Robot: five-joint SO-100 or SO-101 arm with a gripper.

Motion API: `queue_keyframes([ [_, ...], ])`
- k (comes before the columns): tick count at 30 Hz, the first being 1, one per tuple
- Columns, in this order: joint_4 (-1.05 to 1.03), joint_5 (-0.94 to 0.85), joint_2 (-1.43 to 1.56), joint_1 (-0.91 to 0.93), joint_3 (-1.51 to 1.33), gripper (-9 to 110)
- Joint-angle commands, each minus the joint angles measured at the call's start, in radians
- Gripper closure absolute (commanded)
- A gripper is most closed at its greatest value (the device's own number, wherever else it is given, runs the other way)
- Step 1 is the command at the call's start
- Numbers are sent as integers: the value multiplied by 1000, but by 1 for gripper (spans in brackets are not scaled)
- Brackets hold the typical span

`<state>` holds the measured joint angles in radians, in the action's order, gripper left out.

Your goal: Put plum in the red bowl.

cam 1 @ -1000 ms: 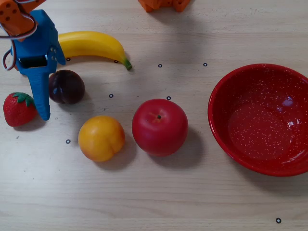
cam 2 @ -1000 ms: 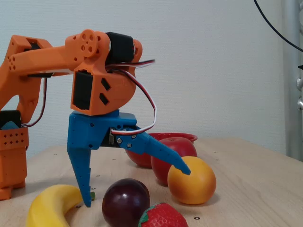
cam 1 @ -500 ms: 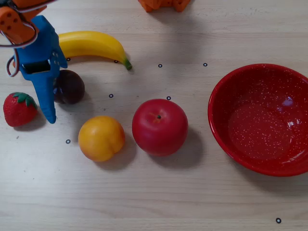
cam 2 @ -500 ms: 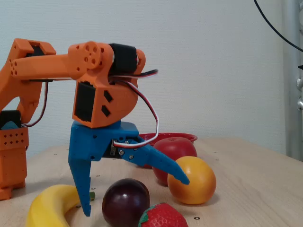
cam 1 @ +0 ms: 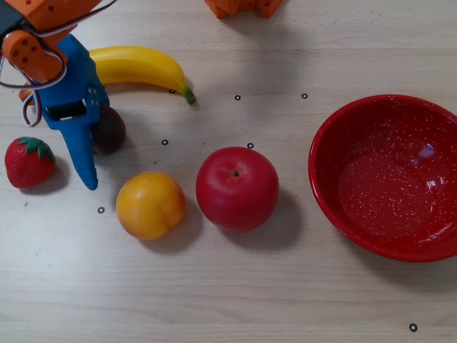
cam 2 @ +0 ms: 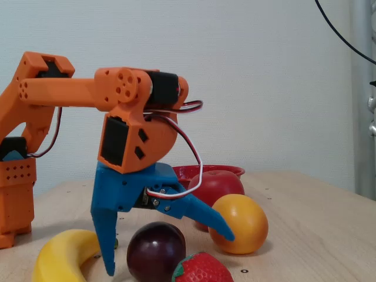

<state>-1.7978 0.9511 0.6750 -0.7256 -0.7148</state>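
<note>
The gripper (cam 2: 167,254) is seen spread wide astride the plum (cam 2: 155,251), which rests on the table (cam 1: 235,286) beside the banana (cam 1: 139,66), well apart from the red bowl (cam 1: 389,179).

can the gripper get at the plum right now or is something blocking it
Probably yes. The gripper is open, and in the fixed view its fingers straddle the plum. The banana, strawberry and orange sit close around, but none appears to lie between the fingers and the plum.

plum (cam 1: 111,130) below banana (cam 1: 136,66), bowl (cam 1: 335,207) right
</note>
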Motion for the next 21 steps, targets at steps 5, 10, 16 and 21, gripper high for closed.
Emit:
queue_keyframes([
  [5, -31, -20, 46, 32, 118, 37],
  [10, -25, -26, 40, 23, 137, 37],
  [16, -14, -28, 34, 15, 138, 37],
  [21, -3, -31, 31, 15, 138, 37],
])
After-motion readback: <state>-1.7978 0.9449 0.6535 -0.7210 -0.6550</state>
